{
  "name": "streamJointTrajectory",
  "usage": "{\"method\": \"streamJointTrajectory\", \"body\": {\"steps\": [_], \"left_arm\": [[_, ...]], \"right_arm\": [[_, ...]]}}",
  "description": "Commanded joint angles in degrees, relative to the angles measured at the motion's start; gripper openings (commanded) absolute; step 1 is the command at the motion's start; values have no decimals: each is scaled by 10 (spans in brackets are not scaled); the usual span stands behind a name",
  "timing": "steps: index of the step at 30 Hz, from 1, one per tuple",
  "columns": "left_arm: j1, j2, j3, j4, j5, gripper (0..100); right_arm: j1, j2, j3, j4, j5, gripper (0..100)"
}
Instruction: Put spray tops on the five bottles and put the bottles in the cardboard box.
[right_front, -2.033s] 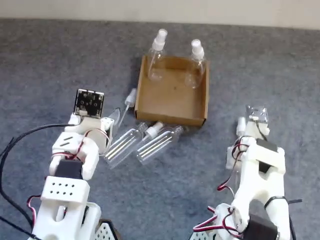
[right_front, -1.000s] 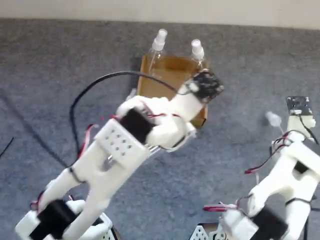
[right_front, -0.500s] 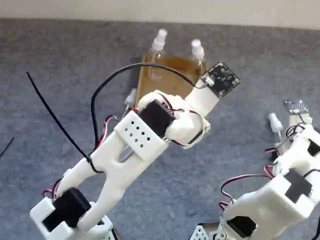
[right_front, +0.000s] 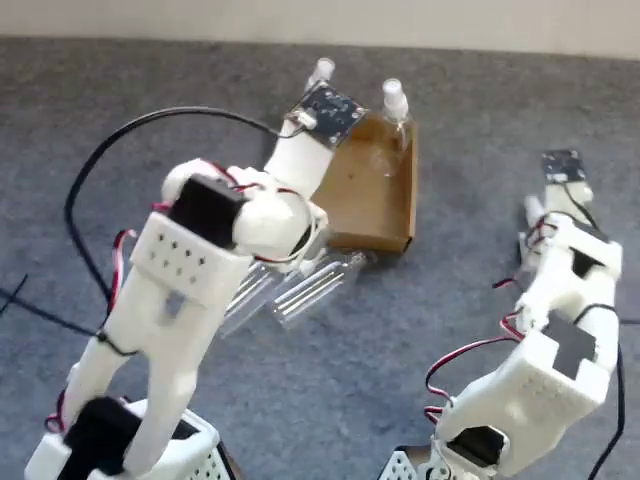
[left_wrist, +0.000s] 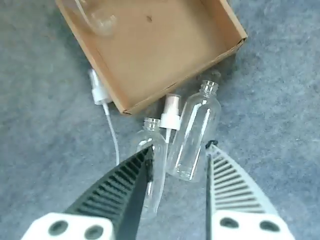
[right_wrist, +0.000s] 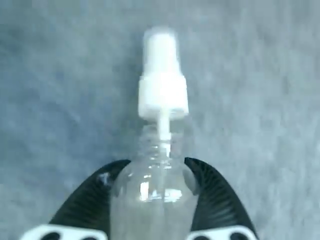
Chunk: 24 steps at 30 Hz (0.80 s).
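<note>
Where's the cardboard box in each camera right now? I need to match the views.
High view: cardboard box at top centre, its left part behind the left arm.
Left wrist view: box floor beyond the open left hand, past the lying bottles.
Right wrist view: carpet behind the held bottle in the right hand.
Shared landmark: the lying bottles just before the box's near wall.

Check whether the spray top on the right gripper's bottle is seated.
Not seated: spray top sits above the bottle neck, tube showing.
</note>
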Motion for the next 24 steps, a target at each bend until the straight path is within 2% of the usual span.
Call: {"method": "streamJointTrajectory", "body": {"steps": [1, 5, 12, 17, 24], "left_arm": [[-8, -51, 44, -7, -8, 158], [-9, -72, 99, -44, -8, 158], [-37, -83, 118, -75, -8, 158], [-36, -83, 119, -75, -9, 158], [-20, -82, 117, -75, -12, 158]], "right_arm": [[-15, -7, -22, -21, -11, 3], [-13, -7, -20, -58, -13, 3], [11, -22, 14, -178, -97, 3], [13, -126, 100, -242, -132, 3], [29, -344, 225, -215, -103, 3]]}}
